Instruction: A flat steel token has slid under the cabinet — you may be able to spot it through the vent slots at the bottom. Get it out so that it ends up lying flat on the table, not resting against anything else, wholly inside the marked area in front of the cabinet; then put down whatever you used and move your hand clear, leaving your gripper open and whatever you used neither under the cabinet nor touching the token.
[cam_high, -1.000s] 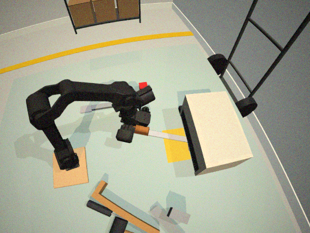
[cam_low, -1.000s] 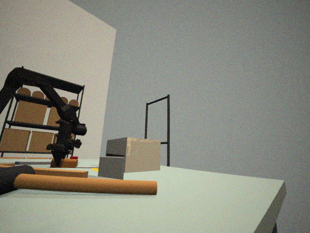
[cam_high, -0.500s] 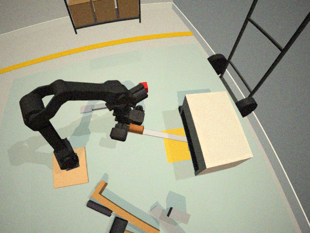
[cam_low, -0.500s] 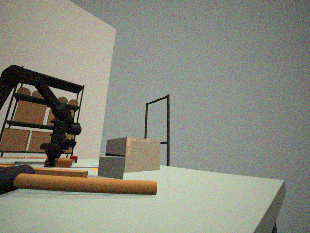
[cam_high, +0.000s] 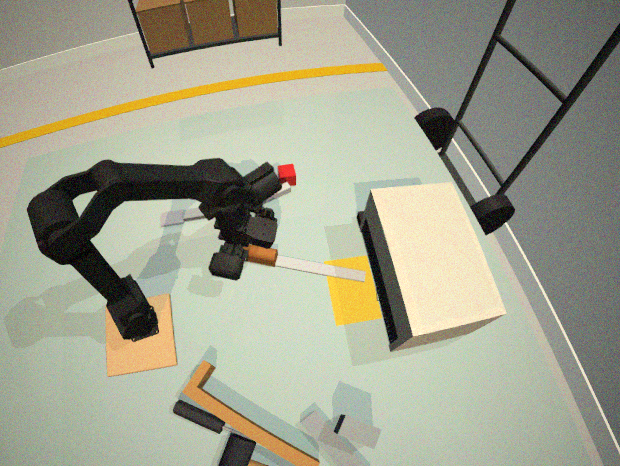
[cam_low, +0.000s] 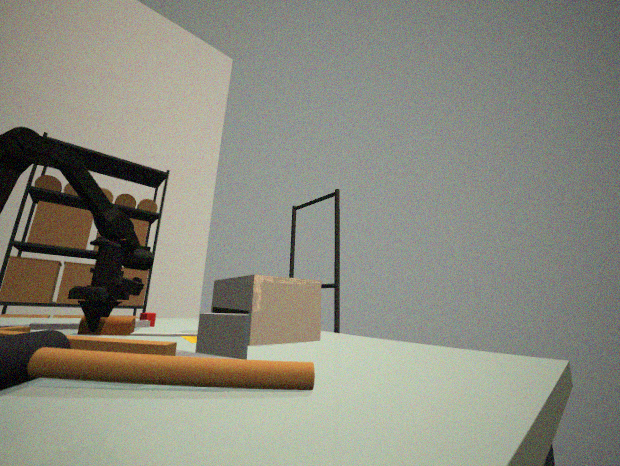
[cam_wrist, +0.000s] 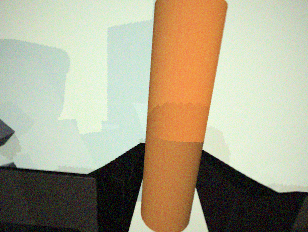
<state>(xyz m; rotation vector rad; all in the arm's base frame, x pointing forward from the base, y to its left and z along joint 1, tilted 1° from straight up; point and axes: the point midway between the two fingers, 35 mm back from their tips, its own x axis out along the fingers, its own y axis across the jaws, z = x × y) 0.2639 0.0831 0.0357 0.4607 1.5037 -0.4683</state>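
Observation:
My gripper (cam_high: 244, 253) (cam_low: 95, 328) (cam_wrist: 168, 151) is shut on the orange handle (cam_high: 262, 255) (cam_low: 120, 325) (cam_wrist: 187, 65) of a flat-bladed tool. Its long pale blade (cam_high: 310, 267) points toward the cabinet (cam_high: 436, 260) (cam_low: 285, 310). The blade tip is over the yellow marked area (cam_high: 350, 303) (cam_low: 189, 339), short of the cabinet's front in the top view. The dark slot (cam_high: 378, 270) runs along the cabinet's foot. The token cannot be made out clearly; a tiny dark mark (cam_high: 377, 296) shows at the yellow area's cabinet-side edge.
A red cube (cam_high: 287, 173) (cam_low: 148, 318) and another pale flat tool (cam_high: 172, 217) lie near the arm. An orange L-shaped bar (cam_high: 249, 421), a black-handled tool (cam_high: 197, 415) and grey pieces (cam_high: 363, 431) lie at the near side. A cart frame (cam_high: 533, 70) stands behind the cabinet.

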